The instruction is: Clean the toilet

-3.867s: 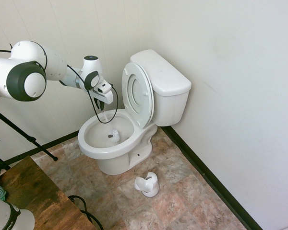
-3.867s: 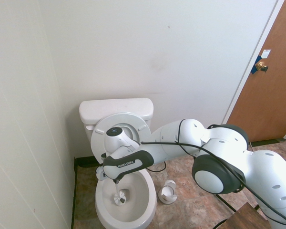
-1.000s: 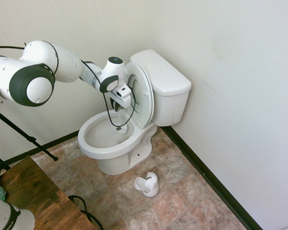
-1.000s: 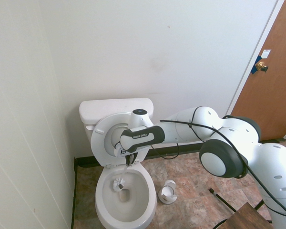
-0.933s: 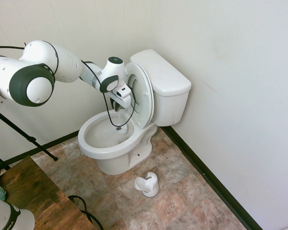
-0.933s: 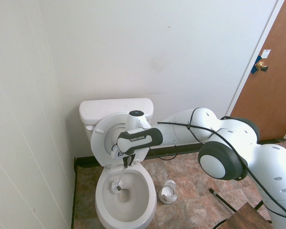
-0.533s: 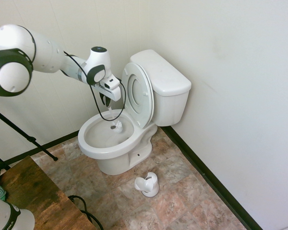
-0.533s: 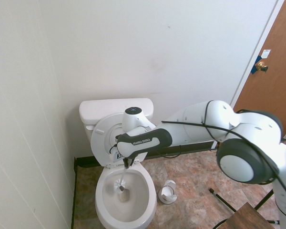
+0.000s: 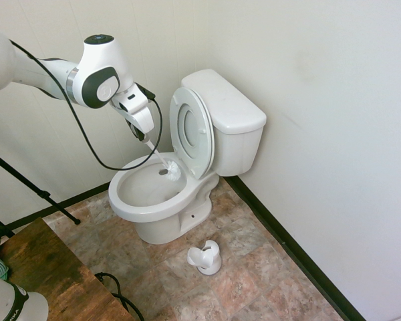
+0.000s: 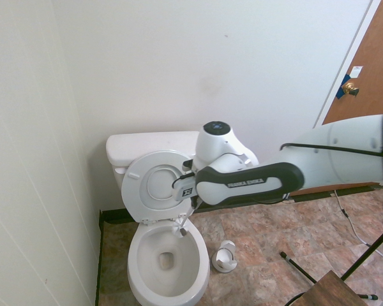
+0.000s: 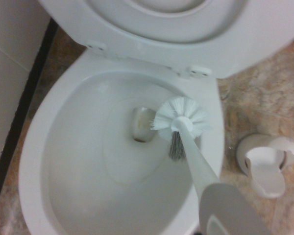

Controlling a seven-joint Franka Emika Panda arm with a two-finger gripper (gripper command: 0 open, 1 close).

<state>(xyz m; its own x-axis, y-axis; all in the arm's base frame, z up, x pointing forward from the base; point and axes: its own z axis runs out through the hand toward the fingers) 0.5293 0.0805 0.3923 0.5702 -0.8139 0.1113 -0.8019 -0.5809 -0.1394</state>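
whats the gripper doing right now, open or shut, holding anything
Gripper: shut on the toilet brush handle, brush head over the toilet bowl.

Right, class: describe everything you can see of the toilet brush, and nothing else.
The toilet brush is white and looks like plastic: a round head of white bristles on a thin straight handle that widens into a flat grip. The gripper is shut on that grip, holding the brush tilted, head down. The head hangs over the open bowl of the toilet, near its rim on the seat side; whether it touches the bowl cannot be told. Its holder stands apart on the floor.
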